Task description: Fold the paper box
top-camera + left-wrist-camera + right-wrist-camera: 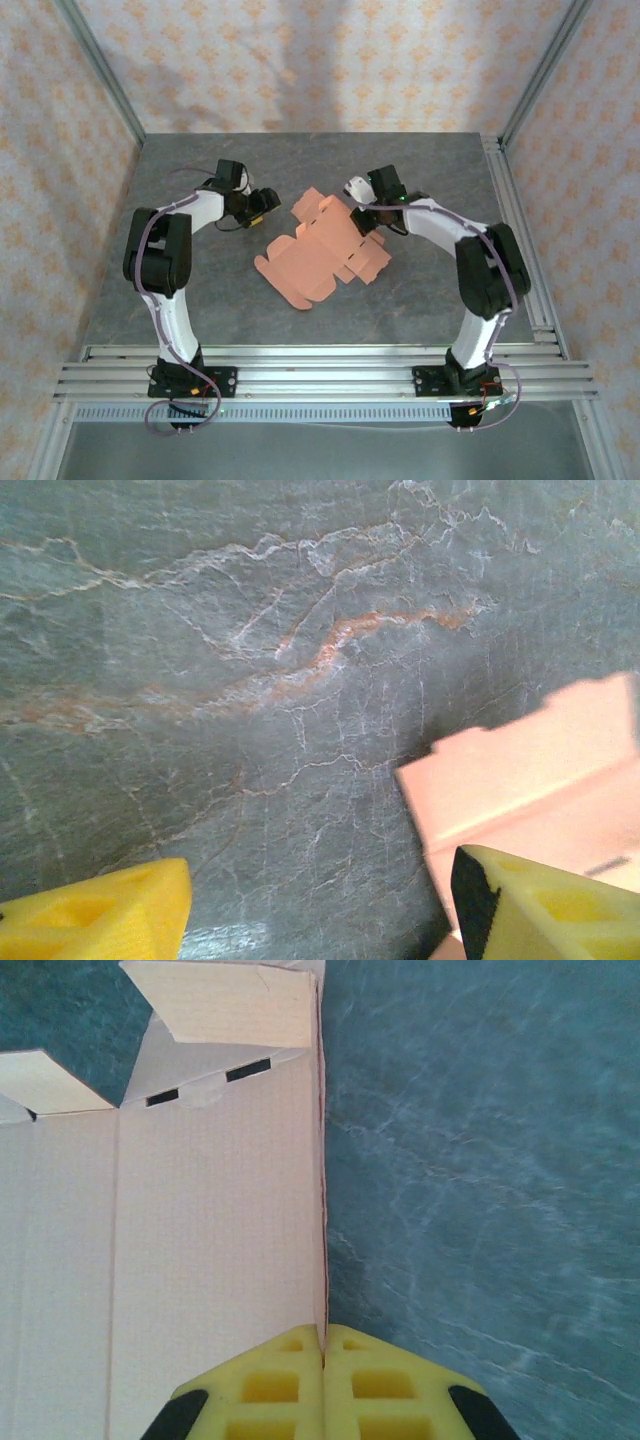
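Risk of creasing or tearing the paper box, spread as a flat die-cut sheet mid-table between the arms, if lifted too sharply by the right gripper, pinched together on the thin card at its far right edge. Risk too of dragging the whole sheet across the grey table instead of bending it, with nothing pinning the left side: left gripper spread wide at the sheet's far left corner, clasping nothing. No container formed yet; only small far flaps raised, nothing lying on or in the sheet.
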Robot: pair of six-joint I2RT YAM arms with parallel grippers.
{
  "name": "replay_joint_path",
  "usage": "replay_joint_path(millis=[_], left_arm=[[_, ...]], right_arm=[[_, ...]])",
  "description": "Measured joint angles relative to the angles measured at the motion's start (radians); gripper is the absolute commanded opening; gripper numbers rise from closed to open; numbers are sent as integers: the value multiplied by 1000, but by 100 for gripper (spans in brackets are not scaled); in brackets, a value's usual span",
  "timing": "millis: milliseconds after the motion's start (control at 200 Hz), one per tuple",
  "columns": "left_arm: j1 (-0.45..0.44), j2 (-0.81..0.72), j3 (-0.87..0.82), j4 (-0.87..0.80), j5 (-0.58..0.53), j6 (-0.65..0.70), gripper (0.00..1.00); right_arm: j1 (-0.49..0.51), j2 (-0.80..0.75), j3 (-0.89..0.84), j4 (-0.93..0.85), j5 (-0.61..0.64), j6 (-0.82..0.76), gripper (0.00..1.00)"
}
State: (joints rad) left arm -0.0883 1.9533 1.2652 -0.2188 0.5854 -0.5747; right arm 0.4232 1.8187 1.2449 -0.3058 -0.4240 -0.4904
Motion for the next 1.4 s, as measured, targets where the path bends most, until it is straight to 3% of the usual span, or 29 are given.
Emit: replay_joint_path(millis=[440, 731, 966, 1136, 1401], left_arm=[[3, -38, -17, 0, 1, 7, 71], [3, -38, -17, 0, 1, 8, 72], [3, -38, -17, -1, 5, 8, 71], [3, -38, -17, -1, 8, 8, 72], [3, -38, -17, -1, 8, 8, 72]], right_arm=[[-18, 147, 148, -190, -40, 21, 30], [-23, 177, 167, -276, -21, 30, 36], [-23, 188, 171, -304, -21, 43, 35], [-23, 190, 173, -316, -21, 45, 28], [-23, 199, 174, -323, -17, 42, 0]])
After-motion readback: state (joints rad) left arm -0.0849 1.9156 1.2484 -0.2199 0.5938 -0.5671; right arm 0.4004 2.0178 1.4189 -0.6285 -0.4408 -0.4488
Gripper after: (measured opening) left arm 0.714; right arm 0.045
